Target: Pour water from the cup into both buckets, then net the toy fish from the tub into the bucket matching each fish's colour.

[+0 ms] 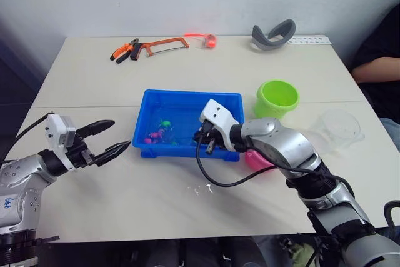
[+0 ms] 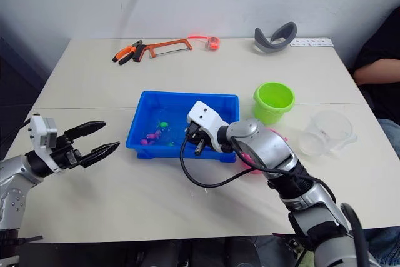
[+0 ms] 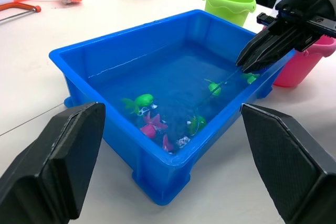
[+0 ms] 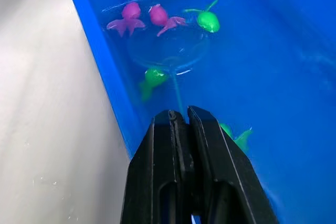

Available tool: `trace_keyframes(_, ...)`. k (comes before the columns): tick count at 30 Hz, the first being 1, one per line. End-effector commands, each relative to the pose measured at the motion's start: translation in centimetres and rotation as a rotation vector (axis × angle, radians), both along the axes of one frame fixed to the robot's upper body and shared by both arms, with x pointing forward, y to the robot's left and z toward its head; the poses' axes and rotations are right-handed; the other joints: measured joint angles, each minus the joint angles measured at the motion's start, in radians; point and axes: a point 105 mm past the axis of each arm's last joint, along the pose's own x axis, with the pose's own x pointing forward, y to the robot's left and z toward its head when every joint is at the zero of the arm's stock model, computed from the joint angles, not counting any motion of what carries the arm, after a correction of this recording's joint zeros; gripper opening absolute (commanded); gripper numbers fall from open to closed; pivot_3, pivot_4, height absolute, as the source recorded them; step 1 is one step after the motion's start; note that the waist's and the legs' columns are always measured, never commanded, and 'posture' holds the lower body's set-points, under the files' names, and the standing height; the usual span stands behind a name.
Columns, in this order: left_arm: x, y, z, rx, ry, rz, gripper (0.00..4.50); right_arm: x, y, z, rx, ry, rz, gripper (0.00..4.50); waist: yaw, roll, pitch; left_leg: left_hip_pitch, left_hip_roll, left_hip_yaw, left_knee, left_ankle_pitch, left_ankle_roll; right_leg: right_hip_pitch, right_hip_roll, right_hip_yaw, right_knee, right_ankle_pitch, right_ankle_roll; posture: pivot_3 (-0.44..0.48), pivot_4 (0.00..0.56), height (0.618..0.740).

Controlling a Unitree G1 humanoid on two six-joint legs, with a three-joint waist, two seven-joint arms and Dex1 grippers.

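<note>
The blue tub (image 1: 187, 97) holds water and several toy fish (image 1: 159, 133), pink ones (image 4: 129, 16) and green ones (image 4: 207, 21). Over the tub's near right corner, my right gripper (image 1: 205, 137) is shut on the thin handle of the net (image 4: 176, 91). The net's hoop lies under the water among the fish. Left of the tub, my left gripper (image 1: 107, 139) hangs open above the table, pointing at the tub with nothing in it. The green bucket (image 1: 277, 97) stands right of the tub. My right arm mostly hides the pink bucket (image 1: 255, 160). The clear cup (image 1: 340, 128) is at the far right.
Pliers (image 1: 124, 50), a hacksaw (image 1: 164, 45) and a small orange tool (image 1: 209, 40) lie along the table's far edge, with a grey curved band (image 1: 274, 34) beside them. A person's arm (image 1: 374, 68) rests at the right edge.
</note>
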Motion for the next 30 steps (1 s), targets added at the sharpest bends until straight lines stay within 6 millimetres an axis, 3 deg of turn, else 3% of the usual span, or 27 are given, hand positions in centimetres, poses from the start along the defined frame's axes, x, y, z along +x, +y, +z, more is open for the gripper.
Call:
trace_keyframes(1,0.0,0.0,0.7,0.020,-0.029,0.001,4.47,0.0,0.3,0.9,0.021,-0.051,0.027,0.00,0.000,0.000,0.000,0.000,0.000,0.000,0.000,0.000,0.000,0.000,0.000,0.000,0.000,0.000,0.000,0.000,0.150,0.740)
trace_keyframes(19,0.1,-0.3,0.5,0.006,-0.027,0.004,4.47,0.9,-0.9,0.8,0.008,-0.171,0.035,0.00,0.000,0.000,0.000,0.000,0.000,0.000,0.000,0.000,0.000,0.000,0.000,0.000,0.000,0.000,0.000,0.000,0.150,0.740)
trace_keyframes(30,0.3,-0.4,0.5,-0.012,-0.041,-0.005,4.47,-0.3,-2.3,3.4,0.135,-0.139,0.075,0.00,0.002,0.000,0.000,0.000,0.000,0.000,0.002,0.000,0.000,0.000,0.000,0.000,0.000,0.000,0.000,0.000,0.150,0.740)
